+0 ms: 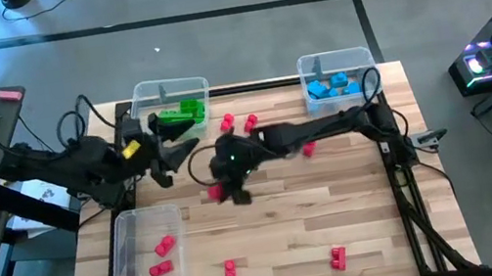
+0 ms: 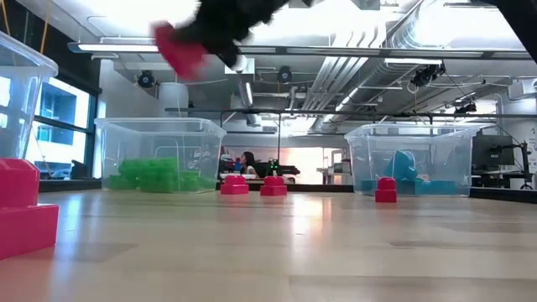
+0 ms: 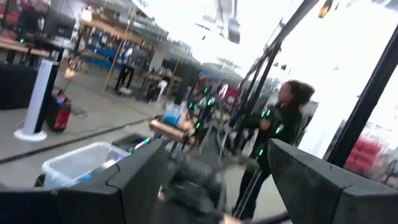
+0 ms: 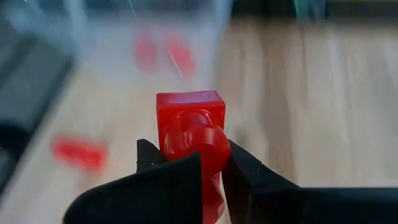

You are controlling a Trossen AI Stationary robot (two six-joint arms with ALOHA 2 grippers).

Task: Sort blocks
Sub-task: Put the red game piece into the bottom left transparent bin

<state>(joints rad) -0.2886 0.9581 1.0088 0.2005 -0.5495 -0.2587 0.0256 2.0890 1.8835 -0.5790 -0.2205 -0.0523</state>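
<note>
Nearest the front edge of the worktop (image 1: pixel 280 227), two red blocks (image 1: pixel 231 271) lie loose, beside a clear bin (image 1: pixel 149 256) holding more red ones. Mid-worktop, the right gripper (image 1: pixel 226 192) hangs raised above the surface, its jaws pinching a red block (image 4: pixel 189 118). Farther back, the left gripper (image 1: pixel 173 135) waits by the green-block bin (image 1: pixel 172 105), jaws spread and holding nothing. At the far right corner stands the blue-block bin (image 1: pixel 338 77).
</note>
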